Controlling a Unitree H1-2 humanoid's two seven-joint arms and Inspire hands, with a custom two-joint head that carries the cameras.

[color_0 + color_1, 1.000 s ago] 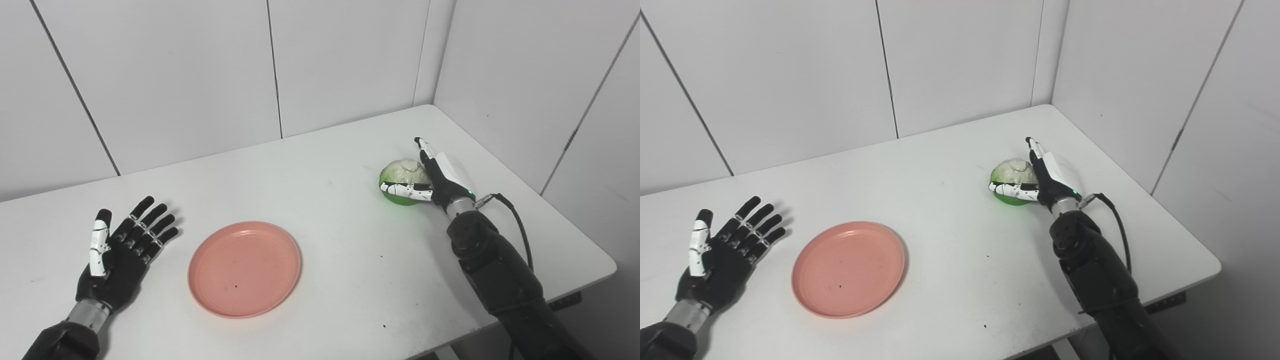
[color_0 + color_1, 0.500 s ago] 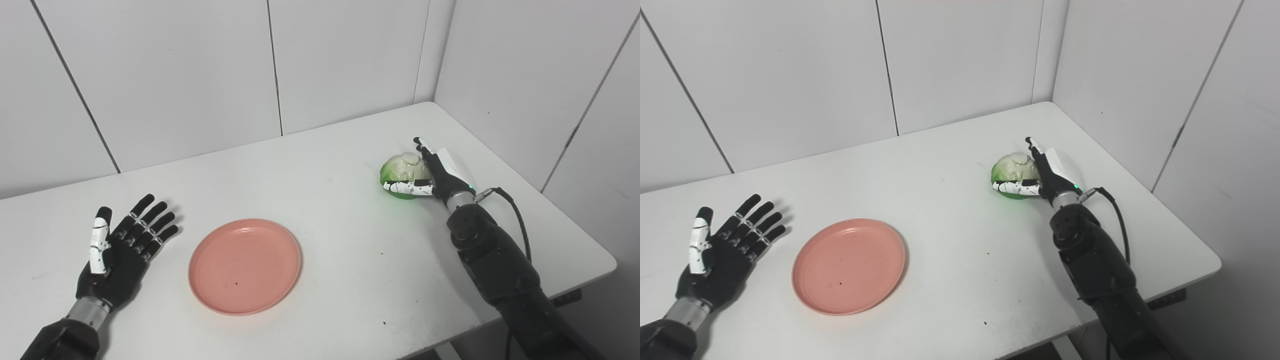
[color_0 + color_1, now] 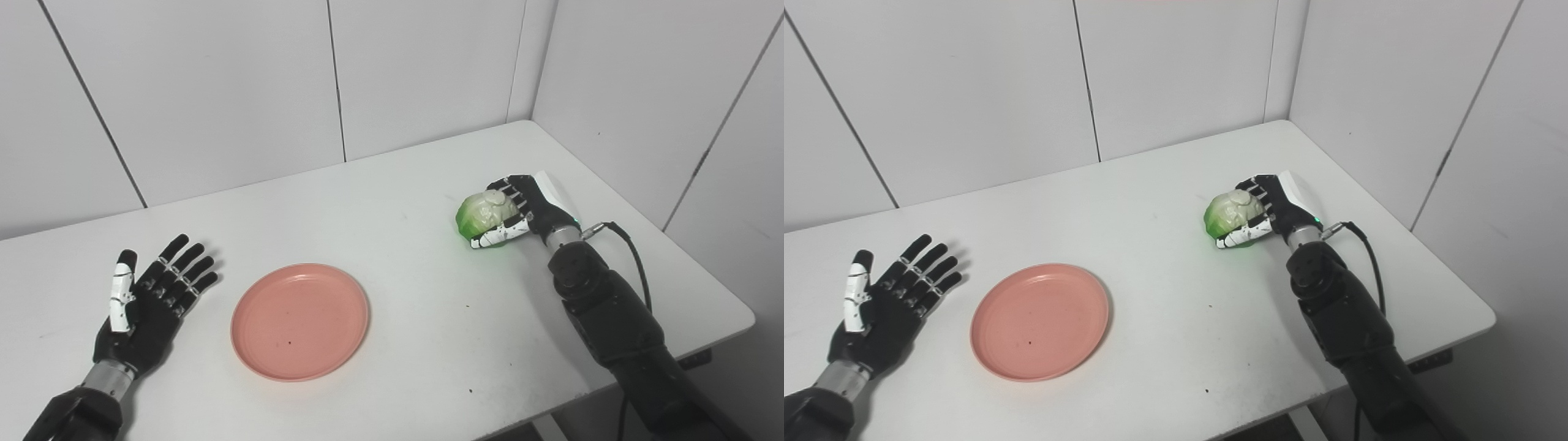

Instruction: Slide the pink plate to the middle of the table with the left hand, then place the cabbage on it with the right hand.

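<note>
A round pink plate (image 3: 300,321) lies flat on the white table, left of the middle and near the front. The green and pale cabbage (image 3: 483,214) is at the right side of the table, resting on the surface. My right hand (image 3: 525,207) is shut on the cabbage, fingers curled over its top and thumb under its front. My left hand (image 3: 149,303) rests palm up at the left, open, fingers spread, a hand's width from the plate's left rim and holding nothing.
White wall panels close the table (image 3: 404,184) at the back and on the right, meeting in a corner beyond the cabbage. A black cable (image 3: 631,245) runs from the right wrist. The table's front right corner is close to the right forearm.
The fingers of my right hand have curled over the cabbage and closed on it. The cabbage has tipped and shifted slightly left. The left hand and the plate stayed put.
</note>
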